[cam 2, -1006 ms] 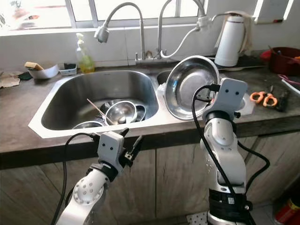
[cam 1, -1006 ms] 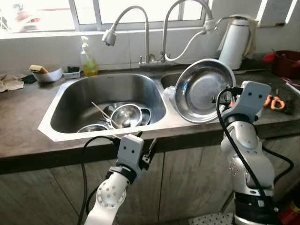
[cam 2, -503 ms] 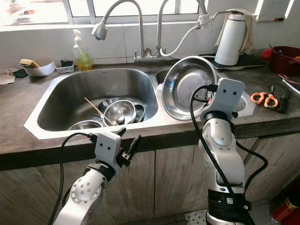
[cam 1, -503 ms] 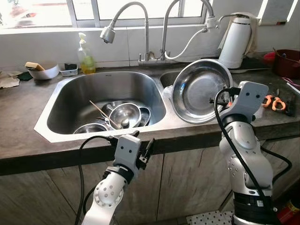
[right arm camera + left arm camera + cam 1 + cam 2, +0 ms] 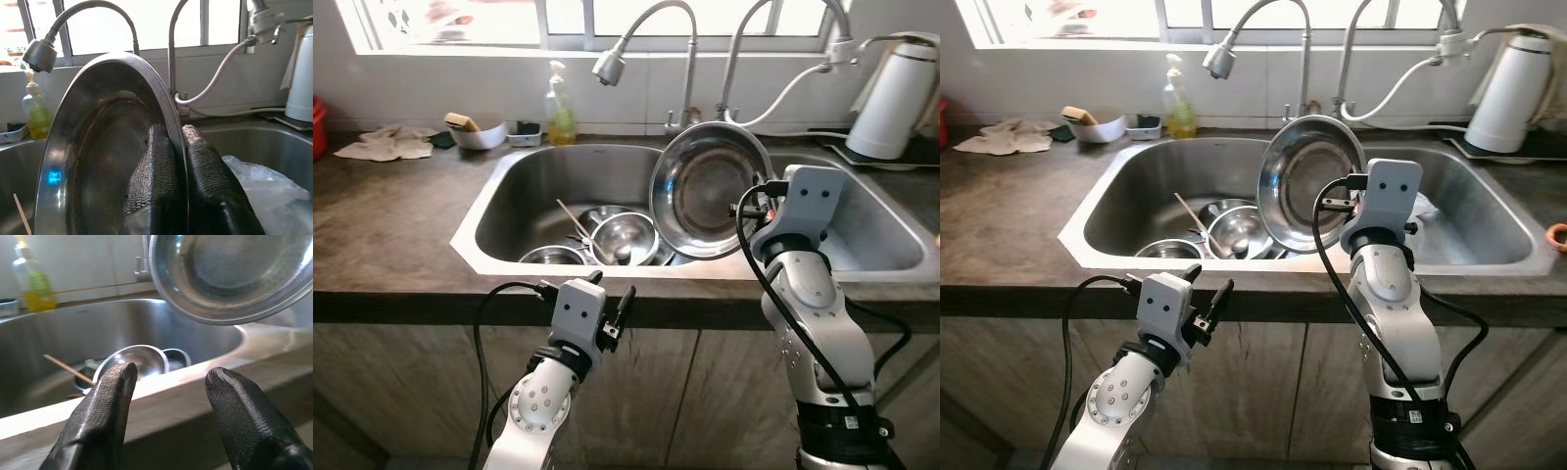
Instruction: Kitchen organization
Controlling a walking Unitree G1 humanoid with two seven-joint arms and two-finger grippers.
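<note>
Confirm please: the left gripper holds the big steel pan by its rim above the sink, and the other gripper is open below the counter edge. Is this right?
Not quite. It is the right gripper that holds the pan by its rim above the sink, as the right wrist view shows. The left gripper is the open one, below the counter edge.

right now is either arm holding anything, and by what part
The right gripper holds the large steel basin by its rim, jaws pinching the edge from both sides. The left gripper is open and holds nothing.
</note>
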